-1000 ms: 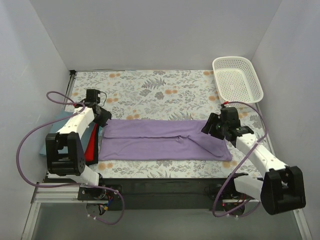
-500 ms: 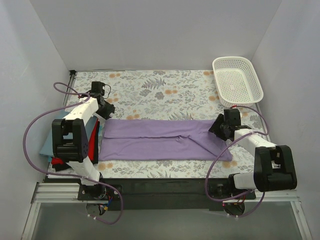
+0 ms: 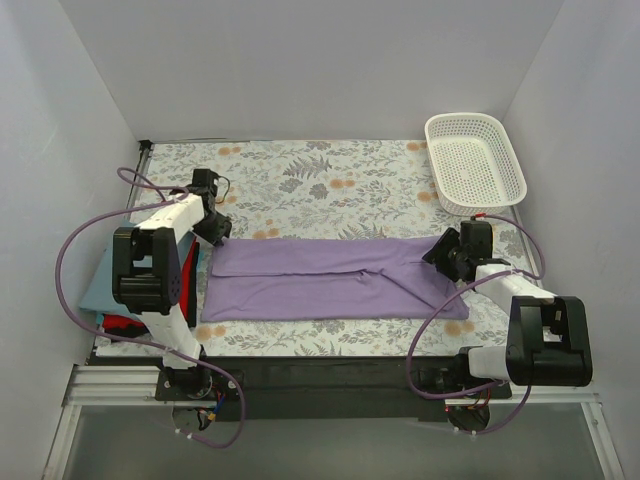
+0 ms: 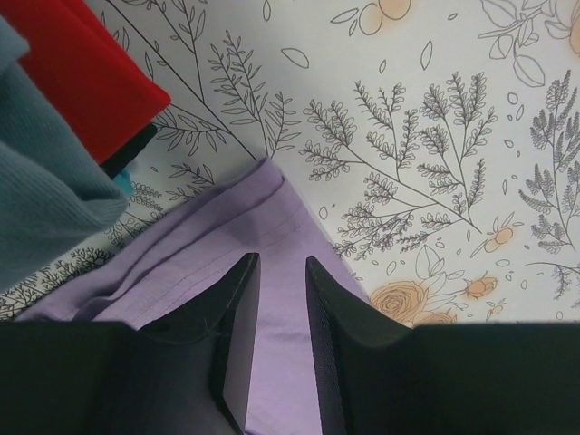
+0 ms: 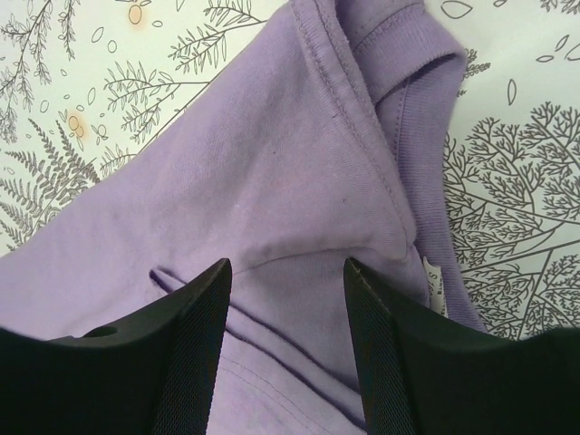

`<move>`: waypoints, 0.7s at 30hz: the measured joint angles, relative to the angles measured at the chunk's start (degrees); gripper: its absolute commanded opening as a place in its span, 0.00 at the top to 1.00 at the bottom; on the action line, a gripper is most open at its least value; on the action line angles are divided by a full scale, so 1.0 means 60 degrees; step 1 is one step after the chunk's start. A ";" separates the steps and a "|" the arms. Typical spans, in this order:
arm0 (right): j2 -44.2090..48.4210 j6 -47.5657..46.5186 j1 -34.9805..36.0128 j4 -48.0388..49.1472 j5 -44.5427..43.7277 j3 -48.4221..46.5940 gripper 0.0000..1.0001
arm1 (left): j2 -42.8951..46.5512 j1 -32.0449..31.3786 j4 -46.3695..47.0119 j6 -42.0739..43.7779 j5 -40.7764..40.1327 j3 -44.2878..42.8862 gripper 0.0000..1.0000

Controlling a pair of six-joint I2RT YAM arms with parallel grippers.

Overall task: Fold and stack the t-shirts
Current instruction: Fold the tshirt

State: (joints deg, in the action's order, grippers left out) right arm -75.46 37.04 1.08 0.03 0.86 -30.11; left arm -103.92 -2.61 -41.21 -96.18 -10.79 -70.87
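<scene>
A lilac-purple t-shirt (image 3: pixel 330 285), folded lengthwise, lies flat across the near half of the table. My left gripper (image 3: pixel 218 232) hovers at its far left corner. In the left wrist view its jaws (image 4: pixel 281 263) stand a narrow gap apart over flat purple cloth (image 4: pixel 217 231), gripping nothing. My right gripper (image 3: pixel 442 253) is over the collar end, and its jaws (image 5: pixel 285 263) are about half open at the cloth (image 5: pixel 299 163). Folded red (image 4: pixel 82 82), blue-grey (image 4: pixel 36 181) and black (image 4: pixel 129 152) t-shirts are stacked at the table's left edge (image 3: pixel 100 285).
A white mesh basket (image 3: pixel 470 117) stands at the far right corner. The floral table cover (image 3: pixel 320 180) lies bare behind the shirt. Grey walls close in on three sides. A white size label (image 5: pixel 433 285) shows inside the collar.
Both arms have moved lower. The left gripper has shifted slightly right onto the shirt's corner with its jaws narrowing. The right gripper has slid right toward the collar end.
</scene>
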 measured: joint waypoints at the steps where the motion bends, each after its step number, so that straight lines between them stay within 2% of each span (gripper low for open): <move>1: 0.0000 -0.0004 0.0000 0.0011 0.0007 0.0004 0.40 | -0.0004 -0.0040 -0.0040 -0.0036 -0.0062 0.0000 0.75; 10: 0.0044 -0.0076 -0.0055 0.0259 0.0189 0.0138 0.40 | -0.0608 -0.0135 -0.0153 -0.0273 -0.0568 -0.0084 0.83; 21: 0.0164 -0.0168 -0.0055 0.0339 0.0361 0.0262 0.40 | -0.1395 -0.0168 -0.0743 -0.0361 -0.1013 -0.1188 0.85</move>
State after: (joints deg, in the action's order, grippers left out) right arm -74.48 36.03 0.75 2.07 3.03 -28.53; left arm -112.29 -3.62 -45.67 -98.35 -16.86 -78.00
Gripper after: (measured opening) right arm 0.599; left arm 0.157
